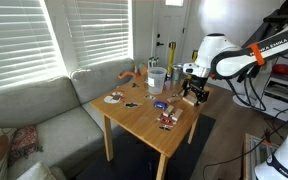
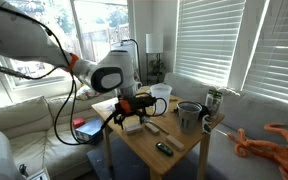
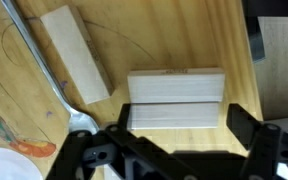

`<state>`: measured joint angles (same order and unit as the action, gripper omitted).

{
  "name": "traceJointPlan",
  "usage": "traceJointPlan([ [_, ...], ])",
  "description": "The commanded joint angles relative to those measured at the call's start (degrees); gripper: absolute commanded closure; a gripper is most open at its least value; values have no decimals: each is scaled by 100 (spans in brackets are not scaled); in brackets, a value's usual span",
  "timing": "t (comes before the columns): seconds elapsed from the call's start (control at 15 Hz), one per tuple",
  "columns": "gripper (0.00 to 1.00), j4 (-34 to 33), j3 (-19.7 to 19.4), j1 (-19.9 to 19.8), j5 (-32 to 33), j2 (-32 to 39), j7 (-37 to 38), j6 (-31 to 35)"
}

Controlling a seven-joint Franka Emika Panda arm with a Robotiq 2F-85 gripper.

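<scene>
While low over table (image 3: 169,35), pincer (image 3: 177,128) spread wide, straddling wooden block (image 3: 176,95); contact unclear.

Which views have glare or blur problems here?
Wrist view: even light, the wooden block is fairly sharp, while the gripper is dark and soft along the bottom edge. In both exterior views the windows are bright and partly blown out, yet the table stays readable. The small items on it are too small to resolve.
</scene>
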<state>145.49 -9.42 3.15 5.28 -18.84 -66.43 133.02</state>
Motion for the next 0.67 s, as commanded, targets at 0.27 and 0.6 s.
traceJointPlan([
  [0.27,59,-93,-7,-5,-190,136,-322,62],
  [0.6,41,-111,74,-32,-147,5,-247,-14],
])
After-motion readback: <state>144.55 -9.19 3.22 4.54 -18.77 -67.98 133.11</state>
